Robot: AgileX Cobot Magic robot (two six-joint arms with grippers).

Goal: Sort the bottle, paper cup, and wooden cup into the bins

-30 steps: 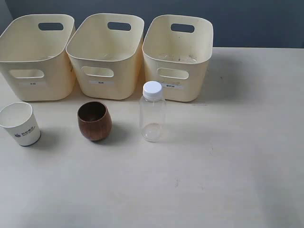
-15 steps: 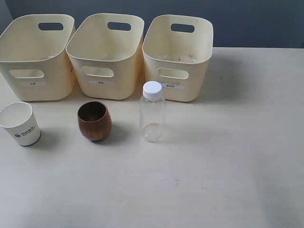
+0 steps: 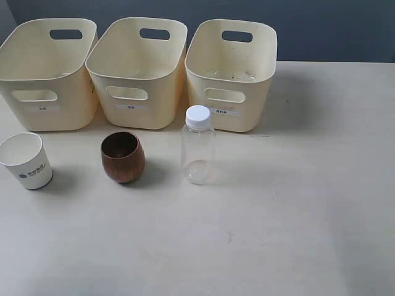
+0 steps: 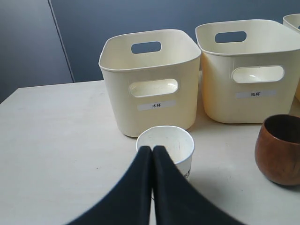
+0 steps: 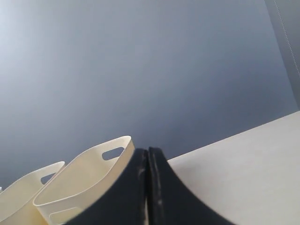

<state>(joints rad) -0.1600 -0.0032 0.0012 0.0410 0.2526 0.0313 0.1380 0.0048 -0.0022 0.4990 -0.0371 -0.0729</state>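
Observation:
The clear bottle [image 3: 197, 145] with a white cap stands upright before the right bin [image 3: 231, 74]. The brown wooden cup [image 3: 123, 156] sits in front of the middle bin [image 3: 137, 72], and the white paper cup [image 3: 26, 161] stands before the left bin [image 3: 44, 73]. No gripper shows in the exterior view. In the left wrist view my left gripper [image 4: 152, 149] is shut and empty, high above the table and well away from the paper cup [image 4: 169, 145], with the wooden cup [image 4: 279, 149] to one side. My right gripper [image 5: 147, 152] is shut and empty, facing the wall above a bin [image 5: 89, 180].
The three cream bins stand side by side along the back of the pale table [image 3: 296, 203]. A dark blue-grey wall [image 3: 321, 28] rises behind them.

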